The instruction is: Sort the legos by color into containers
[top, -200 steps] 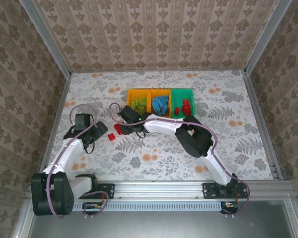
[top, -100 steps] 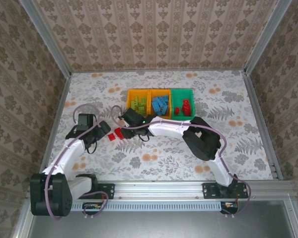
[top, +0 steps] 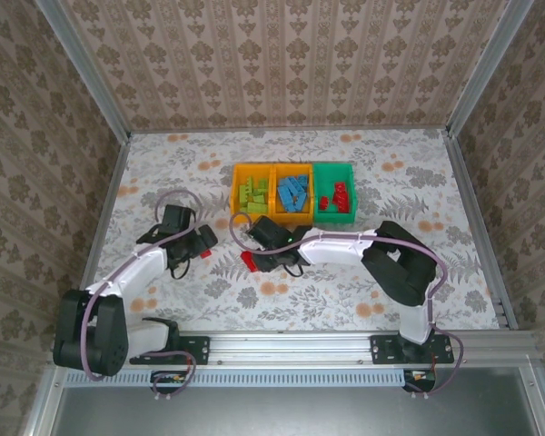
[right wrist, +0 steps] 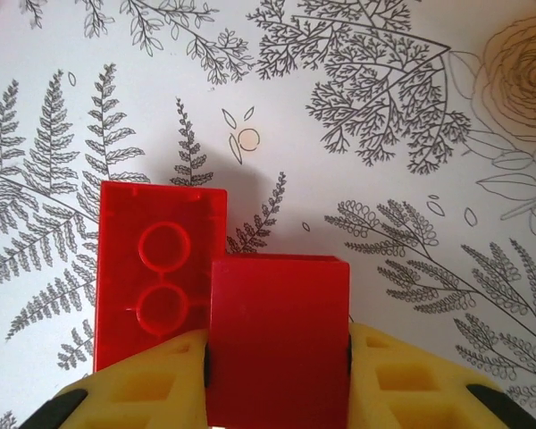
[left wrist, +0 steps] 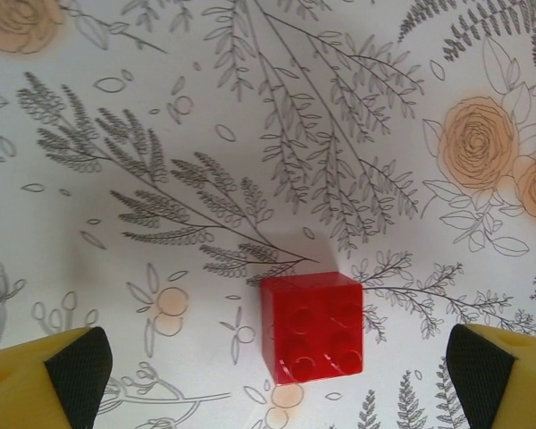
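Red is all that is left, I judge: lime and blue legos fill the two orange-yellow bins of the three containers, and a few reds lie in the green one. Three reds are out on the surface. My right hand is clamped on one red brick, with a second brick touching its side. My left hand gapes wide and empty around a square brick.
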